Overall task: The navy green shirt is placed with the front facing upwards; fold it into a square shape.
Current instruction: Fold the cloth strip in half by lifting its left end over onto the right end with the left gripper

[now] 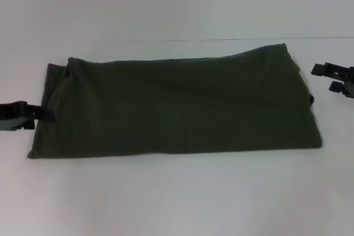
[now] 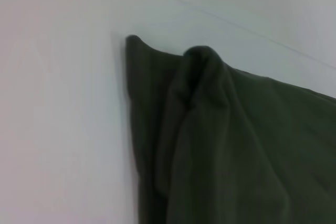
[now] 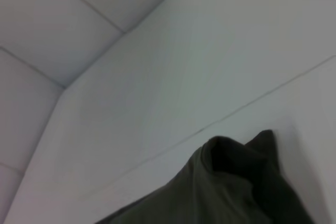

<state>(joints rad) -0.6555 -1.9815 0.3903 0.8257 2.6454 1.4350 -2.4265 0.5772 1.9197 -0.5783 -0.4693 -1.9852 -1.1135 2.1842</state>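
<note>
The navy green shirt (image 1: 177, 109) lies on the white table folded into a long, wide rectangle, plain fabric up, with no lettering or collar showing. Its far left corner (image 2: 202, 64) is bunched into a small ridge, and its far right corner (image 3: 236, 156) is puckered too. My left gripper (image 1: 40, 113) sits at the shirt's left edge, reaching just onto the cloth. My right gripper (image 1: 327, 78) hovers off the shirt's far right corner, a short gap from the fabric, open with nothing in it.
The white table (image 1: 177, 197) extends in front of the shirt and to both sides. A thin seam line (image 1: 221, 40) runs across the table just behind the shirt. A white wall corner (image 3: 63, 87) rises beyond.
</note>
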